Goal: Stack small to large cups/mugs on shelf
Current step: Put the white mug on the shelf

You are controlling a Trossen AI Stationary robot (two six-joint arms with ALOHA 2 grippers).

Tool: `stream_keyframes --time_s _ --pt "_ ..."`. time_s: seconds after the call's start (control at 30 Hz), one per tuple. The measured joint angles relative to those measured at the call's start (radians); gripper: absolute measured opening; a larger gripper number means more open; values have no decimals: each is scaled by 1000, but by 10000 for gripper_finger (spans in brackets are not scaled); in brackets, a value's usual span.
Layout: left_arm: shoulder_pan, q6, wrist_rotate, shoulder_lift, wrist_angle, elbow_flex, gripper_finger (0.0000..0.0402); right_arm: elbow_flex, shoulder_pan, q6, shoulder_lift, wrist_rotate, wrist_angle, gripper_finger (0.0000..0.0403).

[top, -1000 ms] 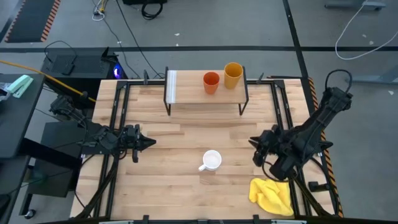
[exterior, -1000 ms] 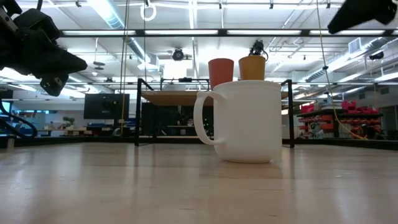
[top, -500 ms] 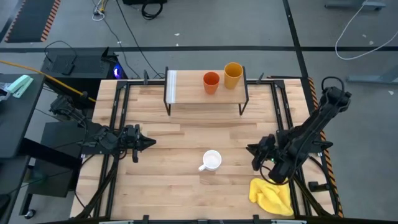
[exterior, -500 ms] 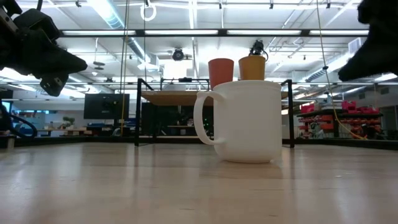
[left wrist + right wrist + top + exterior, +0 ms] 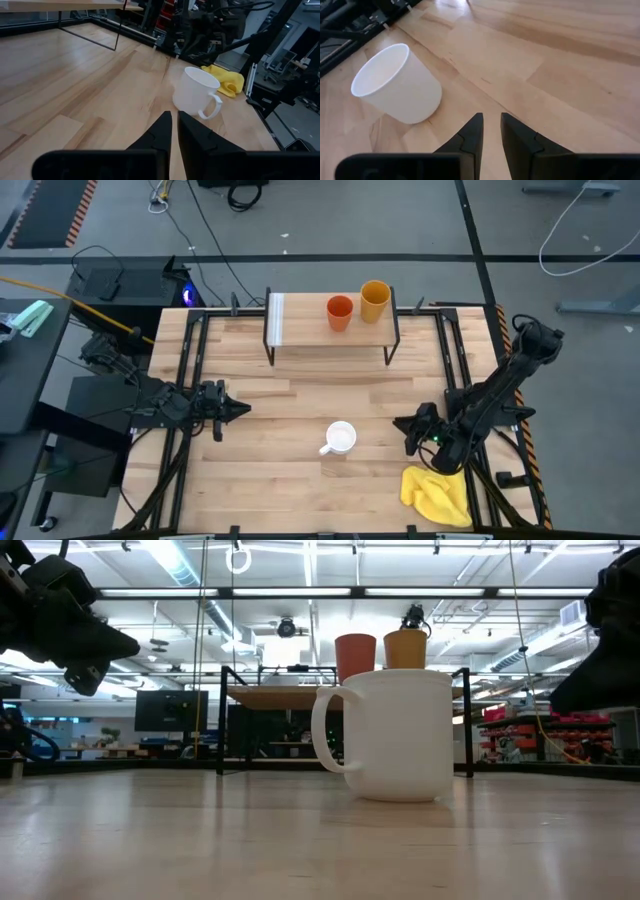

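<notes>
The white mug [image 5: 341, 438] stands upright on its base on the tabletop, handle [image 5: 326, 448] toward the near-left; it also shows as the mug [image 5: 196, 93] and the mug [image 5: 397, 85]. The red-orange cup [image 5: 339, 311] and the taller yellow-orange tumbler [image 5: 374, 300] stand side by side on the right part of the shelf [image 5: 305, 326]. My right gripper [image 5: 399, 423] hovers to the mug's right, pointing at it, its fingers a narrow gap apart [image 5: 491, 120]. My left gripper [image 5: 243, 409] waits, shut, to the mug's left [image 5: 174, 119].
A crumpled yellow cloth [image 5: 437, 495] lies at the near right corner, just beside the right arm. The shelf's whitish strip [image 5: 276, 319] is at its left end. Black frame rails [image 5: 186, 380] run along both table sides. Bare wood lies between the mug and the shelf.
My right gripper has moved toward the near edge and a little left, toward the mug, and has come down lower over the table. The mug, both cups and my left arm have kept still.
</notes>
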Motion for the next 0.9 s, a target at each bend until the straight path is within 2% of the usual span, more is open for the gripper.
stream_keyframes --time_s 0.2,0.43,0.73,0.9 --pt "0 0 0 0 0 0 37 -1 0 -13 81 -2 118 75" --pt "0 -24 0 0 -5 0 38 -1 17 26 170 -3 153 75" --pt "0 -25 0 0 -6 0 41 -1 69 129 250 71 165 75" --pt "0 -26 0 0 -6 0 41 -1 71 127 304 96 250 75"
